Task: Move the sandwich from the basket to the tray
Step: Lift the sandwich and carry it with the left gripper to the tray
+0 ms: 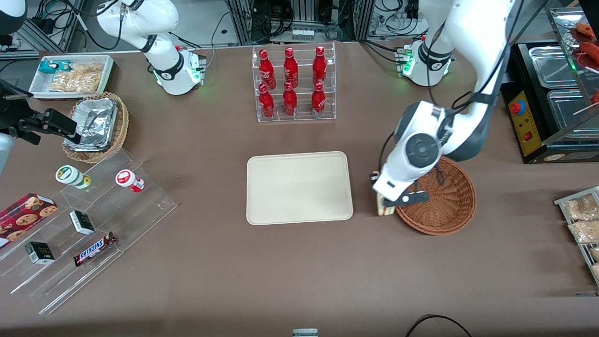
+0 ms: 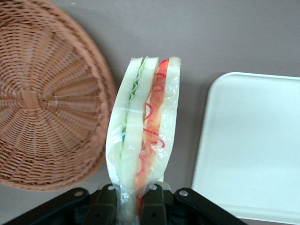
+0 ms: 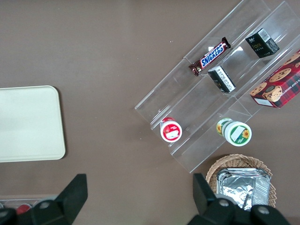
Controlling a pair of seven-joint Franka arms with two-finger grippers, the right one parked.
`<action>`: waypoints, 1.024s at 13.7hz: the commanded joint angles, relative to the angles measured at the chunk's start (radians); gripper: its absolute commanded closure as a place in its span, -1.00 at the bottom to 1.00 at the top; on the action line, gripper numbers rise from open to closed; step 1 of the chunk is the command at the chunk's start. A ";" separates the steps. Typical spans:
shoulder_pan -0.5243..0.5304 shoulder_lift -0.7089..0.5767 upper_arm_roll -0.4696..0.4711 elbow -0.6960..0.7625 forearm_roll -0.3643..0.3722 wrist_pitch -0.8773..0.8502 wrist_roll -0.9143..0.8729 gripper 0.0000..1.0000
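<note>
Left wrist view: the sandwich is seen clenched between the fingers of the tool, its wrapped wedge standing on end with green and red filling layers showing. It is held above bare desk, between the wicker basket and the cream tray, apparently clear of both. From the front camera, the tool is found just beside the basket rim, on the tray side, with the sandwich partly hidden under the arm.
</note>
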 commanded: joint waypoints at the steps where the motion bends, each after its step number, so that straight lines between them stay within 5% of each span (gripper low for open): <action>1: -0.061 0.141 0.011 0.218 0.001 -0.092 -0.066 0.91; 14: -0.324 0.430 0.011 0.529 -0.006 -0.036 -0.322 0.96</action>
